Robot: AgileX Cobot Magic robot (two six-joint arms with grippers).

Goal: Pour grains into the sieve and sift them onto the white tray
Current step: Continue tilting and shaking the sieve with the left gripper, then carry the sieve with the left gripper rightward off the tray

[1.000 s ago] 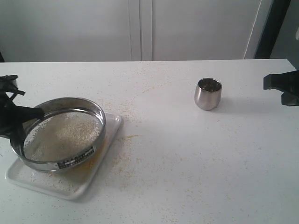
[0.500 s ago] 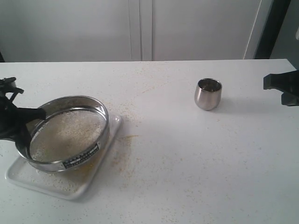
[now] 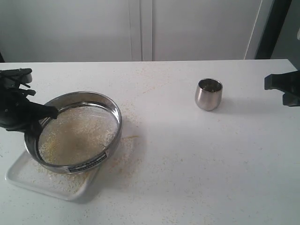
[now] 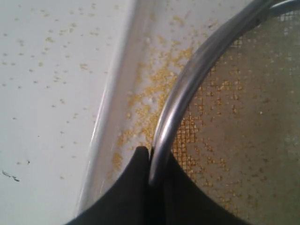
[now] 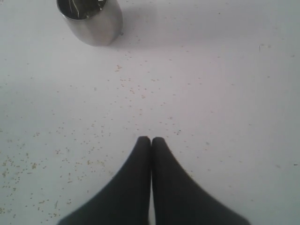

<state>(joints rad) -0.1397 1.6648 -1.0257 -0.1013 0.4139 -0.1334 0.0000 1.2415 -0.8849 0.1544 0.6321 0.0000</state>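
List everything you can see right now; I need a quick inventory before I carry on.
sieve: one, steel, over the tray, left side of table
grains: many, beige and yellow, in the sieve, on the tray, scattered on the table
tray: one, white, under the sieve
cup: one, steel, upright, right side of table
table: one, white
left gripper: black, shut on the sieve rim
right gripper: black, shut, empty, far right

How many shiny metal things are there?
2. The sieve, gripped by the left gripper over the white tray; the small cup standing alone on the table further right.
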